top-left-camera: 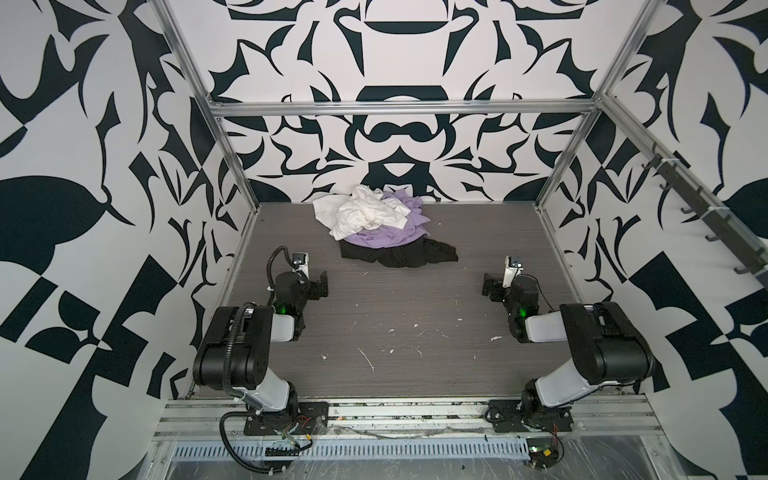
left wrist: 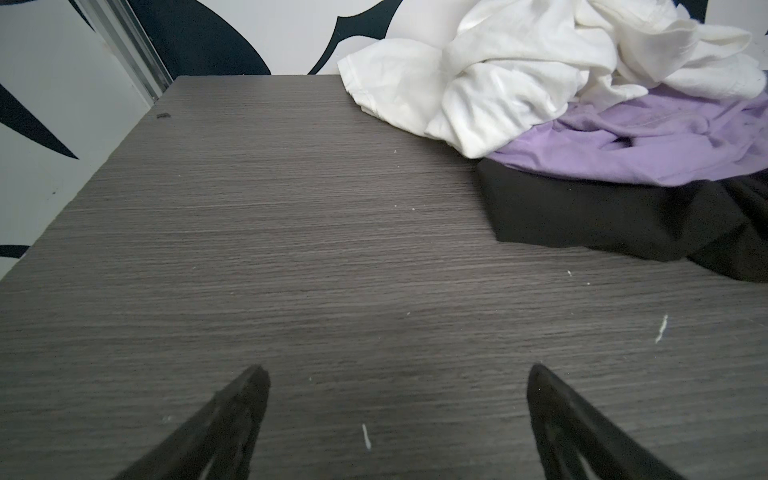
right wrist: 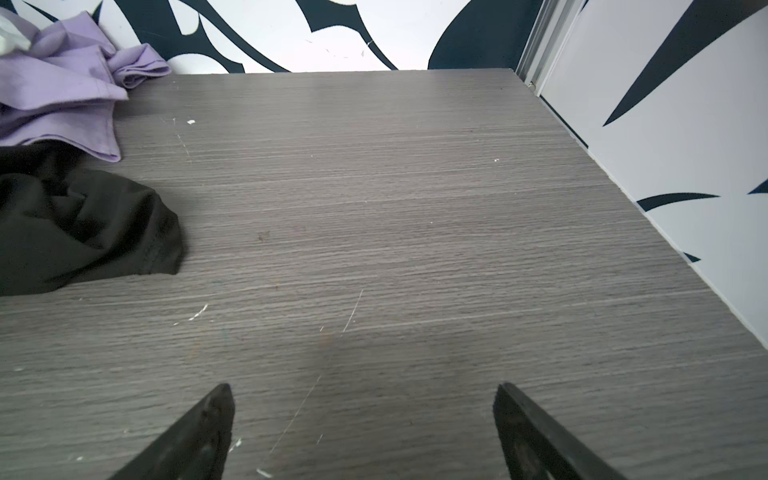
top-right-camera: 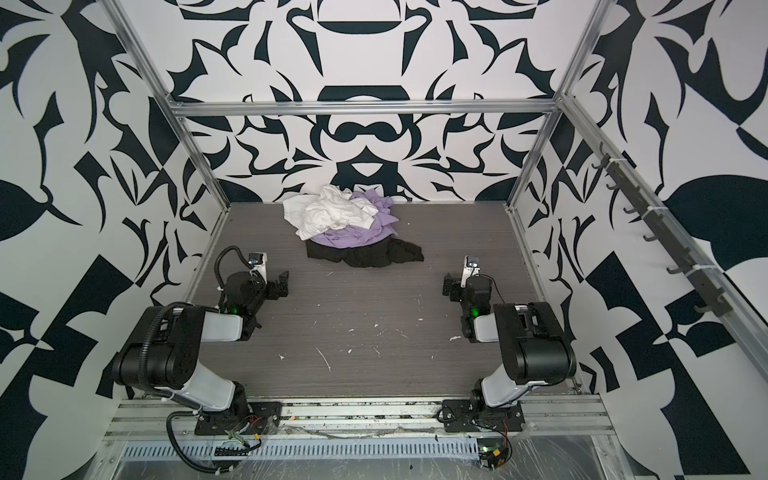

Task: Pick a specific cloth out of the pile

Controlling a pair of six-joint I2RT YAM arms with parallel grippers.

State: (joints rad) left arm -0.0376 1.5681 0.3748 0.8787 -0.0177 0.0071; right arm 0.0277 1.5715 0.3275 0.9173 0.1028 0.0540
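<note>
Approach looks to be the step in hand, since nothing is gripped. At the left, the left gripper [top-left-camera: 323, 284] hangs low over the worktop [top-left-camera: 395, 332], its jaws spread wide and empty, well short of the pile [top-left-camera: 380, 224]. In the middle, near the back wall, the white cloth [top-left-camera: 361, 212] crowns the heap. The lavender cloth [top-left-camera: 384, 240] lies beneath it, showing along the near edge and the right side, and it rests on the black cloth [top-left-camera: 405, 257]. At the right, the right gripper [top-left-camera: 487, 286] hovers likewise, jaws apart and holding nothing. The next move probably calls for a reach to an exposed lavender fold, pinching that layer alone. Otherwise the white cloth may ride along.
</note>
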